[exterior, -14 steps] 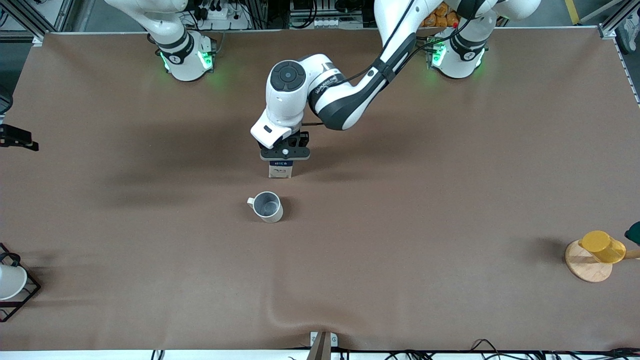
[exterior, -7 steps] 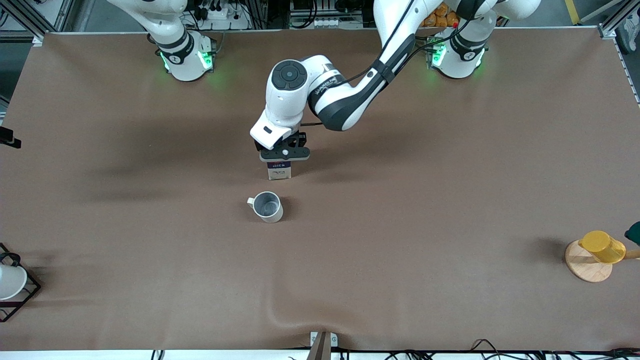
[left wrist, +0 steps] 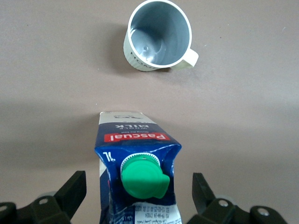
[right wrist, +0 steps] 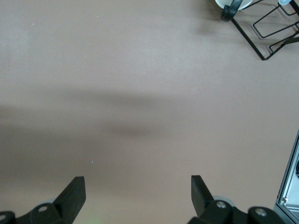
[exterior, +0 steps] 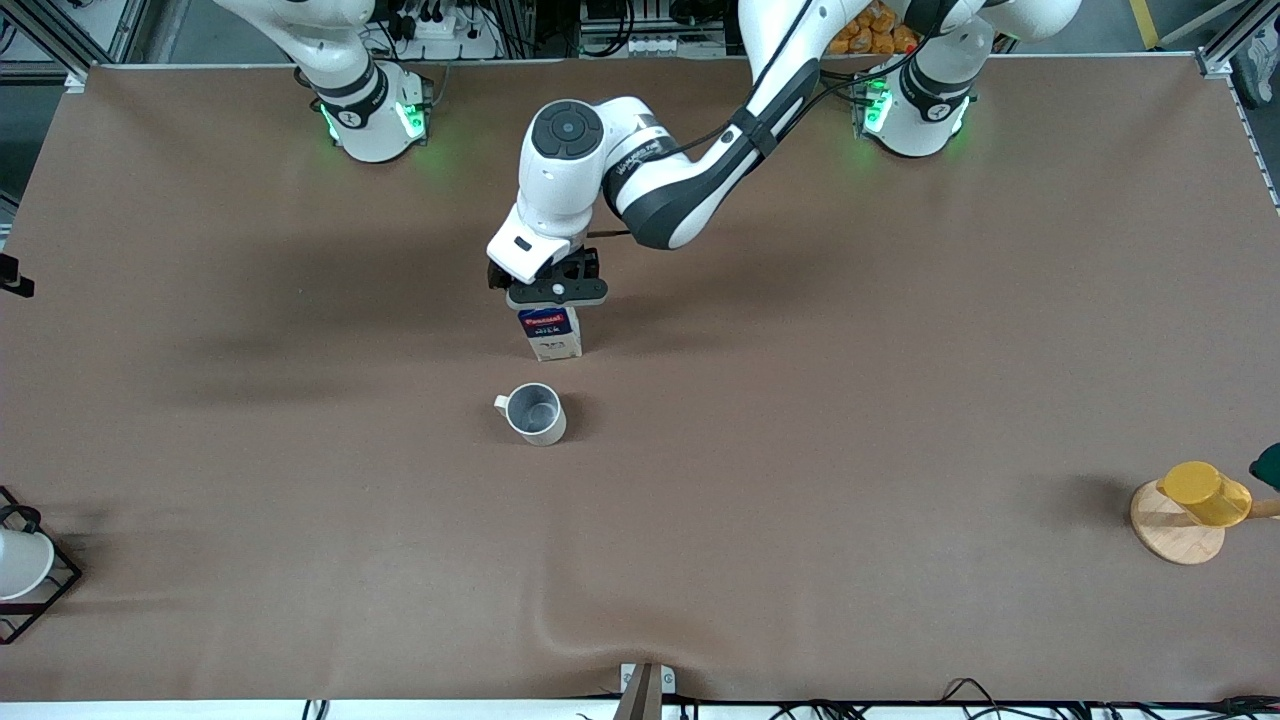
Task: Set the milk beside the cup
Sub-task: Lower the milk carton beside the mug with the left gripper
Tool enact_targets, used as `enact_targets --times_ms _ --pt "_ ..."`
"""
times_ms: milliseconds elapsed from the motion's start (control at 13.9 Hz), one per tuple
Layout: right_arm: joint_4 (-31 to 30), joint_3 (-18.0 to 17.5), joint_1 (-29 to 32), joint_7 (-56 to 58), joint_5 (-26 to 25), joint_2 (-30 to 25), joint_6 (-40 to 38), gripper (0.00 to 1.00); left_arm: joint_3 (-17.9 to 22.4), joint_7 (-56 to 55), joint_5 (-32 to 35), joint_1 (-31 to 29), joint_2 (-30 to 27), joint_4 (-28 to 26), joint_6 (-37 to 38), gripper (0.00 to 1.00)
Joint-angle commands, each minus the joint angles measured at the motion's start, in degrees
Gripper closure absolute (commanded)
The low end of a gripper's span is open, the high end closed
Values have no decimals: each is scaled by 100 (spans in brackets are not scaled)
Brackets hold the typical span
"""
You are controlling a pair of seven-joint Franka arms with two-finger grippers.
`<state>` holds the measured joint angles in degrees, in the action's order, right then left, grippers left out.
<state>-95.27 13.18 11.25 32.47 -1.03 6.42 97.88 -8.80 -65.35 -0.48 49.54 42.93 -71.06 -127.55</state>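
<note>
Above the upright milk (left wrist: 136, 163) — standing apart from, and farther from the front camera than, the cup (exterior: 533, 413) — the left gripper (left wrist: 136, 193) hangs fingers wide; a careless lift could topple it — the right gripper (right wrist: 138, 196) waits, spread.

A brown-covered table (exterior: 800, 400) is seen bearing the milk (exterior: 551, 334), the cup (exterior: 533, 414), a wooden disc (exterior: 1172, 535) and, seemingly, a wire rack (exterior: 30, 600).
</note>
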Motion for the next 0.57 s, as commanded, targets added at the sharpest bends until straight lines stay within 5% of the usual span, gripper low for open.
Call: enact_targets --times_ms 0,502 --pt "-44 -113 -9 -31 15 -184 -14 0 18 -153 84 -23 -100 93 54 0" --pt "-53 -1114 79 -1786 -63 -545 -515 0 132 751 145 -1024 -1145 84 1959 0"
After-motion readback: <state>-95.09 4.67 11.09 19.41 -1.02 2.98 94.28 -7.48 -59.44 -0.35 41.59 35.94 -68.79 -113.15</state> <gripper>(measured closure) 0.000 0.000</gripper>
